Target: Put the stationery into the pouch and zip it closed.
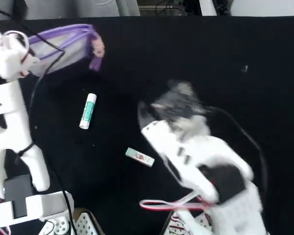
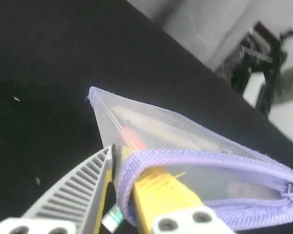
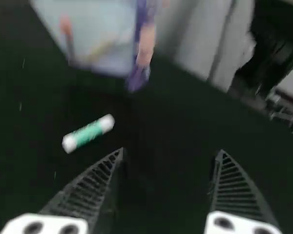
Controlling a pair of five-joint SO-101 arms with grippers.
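Table [image 1: 196, 54]: black, matte, cloth-like surface, few pale specks scattered on it. Glue stick [image 1: 88, 111]: white tube, green label, lying flat left of centre, long axis running roughly from far edge toward near edge. Eraser [image 1: 140, 157]: small white block with green and red marking, lying flat, closer to near edge, well apart from glue stick. Pouch [image 1: 63, 46]: clear mesh, purple zip, at far left corner; lifted, held in left gripper. Red-and-white cable loop [image 1: 157, 205] by near edge.

Two white plastic arms [image 1: 12, 122] with black servos [image 1: 17, 193] and black cables [image 1: 33, 105]; ribbed grey claw fingers [image 3: 95, 183], one yellow [image 2: 161, 195].
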